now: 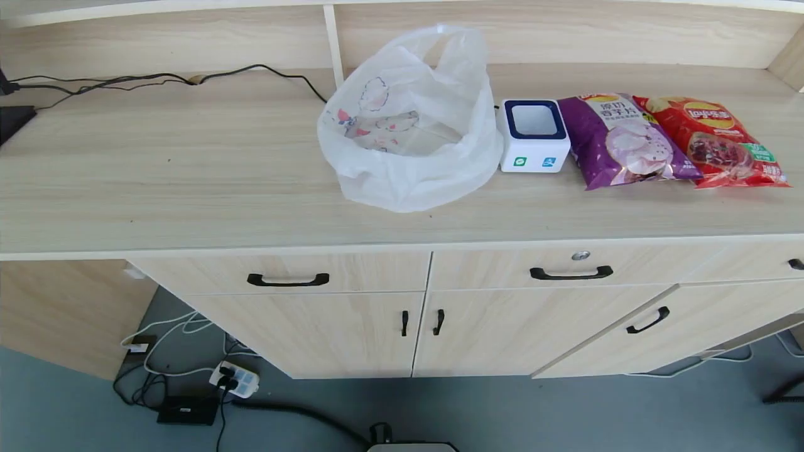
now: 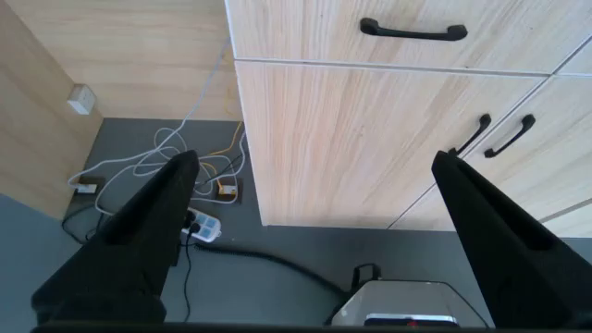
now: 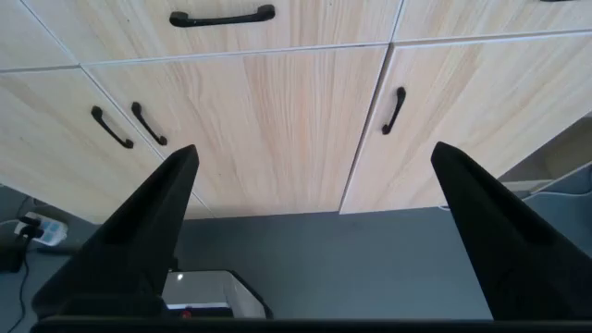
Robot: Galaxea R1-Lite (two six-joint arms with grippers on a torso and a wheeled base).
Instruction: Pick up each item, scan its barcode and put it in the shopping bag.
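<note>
Wood counter (image 1: 188, 182): it ran the full width of my head view, pale-grained, with a raised shelf along its back.
Cupboard (image 1: 352, 326): it sat under the counter, drawers above doors, all with black handles.
Shopping bag (image 1: 408, 132): thin white plastic, it stood slumped and open-mouthed near the counter's middle. A faint print showed through; I could not tell whether anything lay inside.
Purple crisp packet (image 1: 622, 141): it lay flat to my right of the scanner, close against it.
Red crisp packet (image 1: 716, 141): it lay flat at the far right. Its edge met the purple one's, but I could not tell which was on top.
Scanner (image 1: 534, 135): a small white box with a dark-rimmed window facing up, it stood between the bag and the purple packet.
Left gripper (image 2: 314, 159): it hung low before the cupboard doors. My two black fingers were spread wide and held nothing.
Right gripper (image 3: 314, 151): it was also low before the doors, fingers just as wide apart and empty.
Cables (image 1: 157, 78): black leads trailed across the counter's back left.
Power strip (image 1: 234, 380): it lay on the grey floor (image 1: 502, 414), with plugs in it.
</note>
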